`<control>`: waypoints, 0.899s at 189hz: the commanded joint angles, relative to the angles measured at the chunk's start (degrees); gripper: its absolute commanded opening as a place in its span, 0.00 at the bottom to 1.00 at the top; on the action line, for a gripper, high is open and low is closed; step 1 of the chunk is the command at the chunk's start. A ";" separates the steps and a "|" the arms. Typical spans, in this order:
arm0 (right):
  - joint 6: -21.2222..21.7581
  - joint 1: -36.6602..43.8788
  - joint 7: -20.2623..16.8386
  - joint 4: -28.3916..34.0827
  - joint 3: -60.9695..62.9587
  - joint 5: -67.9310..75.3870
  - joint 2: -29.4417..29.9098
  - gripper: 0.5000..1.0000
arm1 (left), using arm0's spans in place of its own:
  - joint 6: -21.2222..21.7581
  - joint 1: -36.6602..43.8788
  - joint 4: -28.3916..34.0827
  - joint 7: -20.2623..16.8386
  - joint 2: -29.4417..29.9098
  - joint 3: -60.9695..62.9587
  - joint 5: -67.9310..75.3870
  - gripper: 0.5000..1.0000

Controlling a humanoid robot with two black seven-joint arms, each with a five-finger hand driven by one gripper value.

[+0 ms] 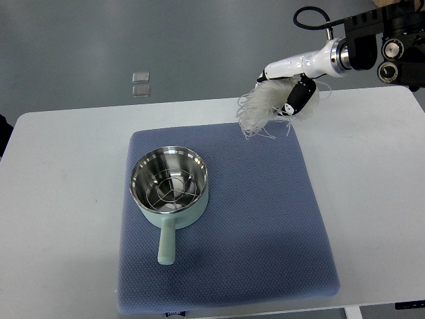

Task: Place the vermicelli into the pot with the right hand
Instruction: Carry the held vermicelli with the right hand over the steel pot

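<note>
A pale tangle of vermicelli [265, 109] hangs above the far right corner of the blue mat [265, 226], clamped in the fingers of the right robot hand [292, 93]. The pot [169, 184] sits well apart on the mat's left half, handle pointing toward the near edge of the white surface [60, 212].

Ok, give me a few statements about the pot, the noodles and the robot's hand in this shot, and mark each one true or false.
1. The right hand is holding the vermicelli. True.
2. The vermicelli is already in the pot. False: it hangs at the blue mat's far right corner, and the pot holds only a wire rack.
3. The pot's handle points toward the near edge of the table. True.
4. The pot sits directly on the white table. False: it stands on the blue mat.
5. The left hand grips the pot handle. False: no left hand is in view.
</note>
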 commanded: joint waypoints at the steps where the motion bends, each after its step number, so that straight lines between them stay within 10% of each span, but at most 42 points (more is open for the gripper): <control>1: -0.67 2.78 0.03 0.53 0.16 5.14 6.23 0.00 | 0.00 -0.07 -0.02 -0.02 0.00 0.00 0.00 1.00; 71: -5.59 -2.14 0.29 -10.63 -0.54 7.95 30.84 0.00 | 0.00 0.02 0.07 -0.02 0.00 0.00 0.00 1.00; 170: -8.67 -10.84 0.29 -18.11 0.08 7.51 30.93 0.00 | 0.00 0.28 0.07 -0.02 0.00 0.00 0.00 1.00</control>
